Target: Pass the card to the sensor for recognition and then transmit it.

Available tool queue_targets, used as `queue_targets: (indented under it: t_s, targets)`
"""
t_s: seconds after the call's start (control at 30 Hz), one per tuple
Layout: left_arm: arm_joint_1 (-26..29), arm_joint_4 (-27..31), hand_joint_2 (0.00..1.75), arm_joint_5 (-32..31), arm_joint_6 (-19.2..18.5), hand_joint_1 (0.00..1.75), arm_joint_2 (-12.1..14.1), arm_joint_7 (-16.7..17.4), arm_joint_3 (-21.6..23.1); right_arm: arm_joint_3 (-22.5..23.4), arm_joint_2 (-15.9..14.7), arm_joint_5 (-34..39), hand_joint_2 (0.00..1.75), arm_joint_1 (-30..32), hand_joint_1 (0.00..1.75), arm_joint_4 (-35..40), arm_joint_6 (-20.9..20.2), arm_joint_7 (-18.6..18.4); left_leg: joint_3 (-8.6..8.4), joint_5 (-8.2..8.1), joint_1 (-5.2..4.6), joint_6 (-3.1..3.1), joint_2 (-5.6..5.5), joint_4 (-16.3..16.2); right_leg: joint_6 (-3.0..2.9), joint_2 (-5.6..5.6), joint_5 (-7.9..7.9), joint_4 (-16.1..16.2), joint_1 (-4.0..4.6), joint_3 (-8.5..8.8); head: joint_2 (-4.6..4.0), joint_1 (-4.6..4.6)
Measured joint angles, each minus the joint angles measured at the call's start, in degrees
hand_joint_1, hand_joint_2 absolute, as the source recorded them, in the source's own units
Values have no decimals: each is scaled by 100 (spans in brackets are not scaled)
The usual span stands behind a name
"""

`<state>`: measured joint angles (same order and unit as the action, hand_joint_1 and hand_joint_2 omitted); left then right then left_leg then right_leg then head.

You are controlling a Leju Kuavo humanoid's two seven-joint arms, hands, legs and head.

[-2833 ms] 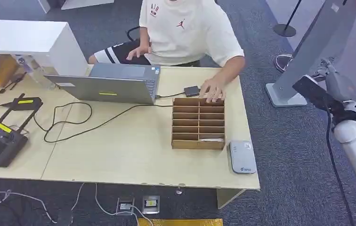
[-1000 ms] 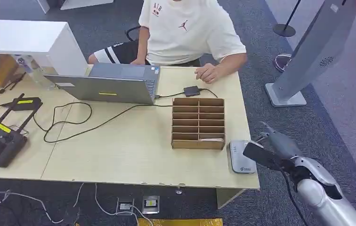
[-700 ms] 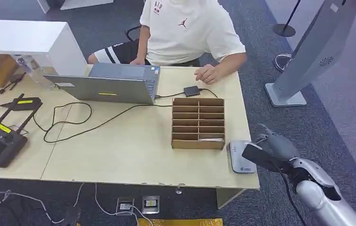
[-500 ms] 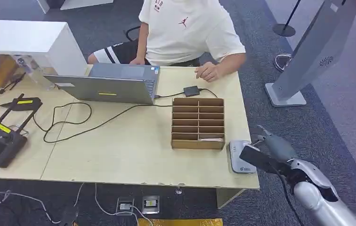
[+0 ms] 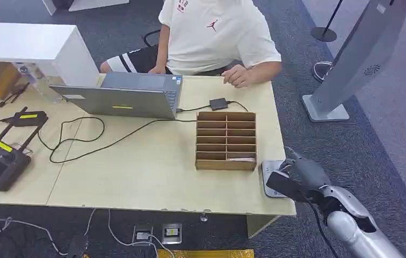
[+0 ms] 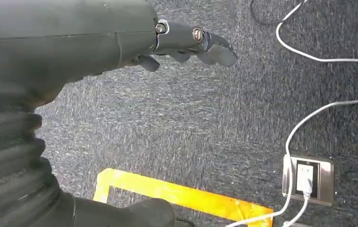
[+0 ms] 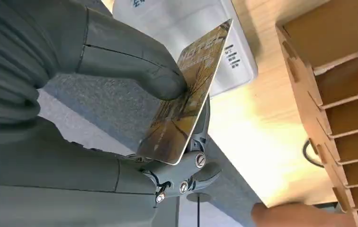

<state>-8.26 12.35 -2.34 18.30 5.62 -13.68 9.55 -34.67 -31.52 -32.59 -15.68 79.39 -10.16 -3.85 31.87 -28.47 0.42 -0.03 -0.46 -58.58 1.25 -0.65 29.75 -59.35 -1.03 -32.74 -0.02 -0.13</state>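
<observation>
1. Head view. The right hand (image 5: 303,174) comes in over the near right corner of the pale wooden tabletop (image 5: 152,172). It pinches a brown-printed rectangular card (image 5: 280,185) just above the flat grey-white rounded sensor pad (image 5: 269,173). The card is over about the pad's middle; whether it touches cannot be told. To do this step well, the card face should be brought flat and parallel over the middle of the pad and paused there, with the hand kept away from the brown wooden slotted card rack (image 5: 226,141) just beyond the fingers.
2. Left wrist view. The left hand (image 6: 186,45) hangs over dark grey carpet (image 6: 205,127). Its dark fingers (image 6: 217,49) are stretched nearly straight and hold nothing.
3. Right wrist view. The thick grey thumb (image 7: 129,61) presses the glossy, brown-printed card (image 7: 184,101) against the darker fingers (image 7: 186,175) behind it. The card projects past the fingertips, tilted on edge. The sensor pad (image 7: 191,33) lies just beyond its far edge, and the rack (image 7: 338,94) lies beside it.
</observation>
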Motion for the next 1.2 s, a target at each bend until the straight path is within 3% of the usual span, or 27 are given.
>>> queue_targets:
  t_s: [0.97, 1.2]
  targets:
    - [4, 81, 175, 223, -76, 0, -15, 9, 151, -352, 138, 284, 175, -1, 175, -254, 319, -87, -3, 0, 1, 0, 5, 0, 0, 5, 0, 0, 1, 2, 0, -2]
    - [4, 81, 175, 242, -278, 0, 140, 7, 236, -389, 140, 391, 175, -30, 175, -254, 431, -111, -2, 0, 1, 0, 5, 0, -1, 4, 0, -1, 1, 2, 0, -2]
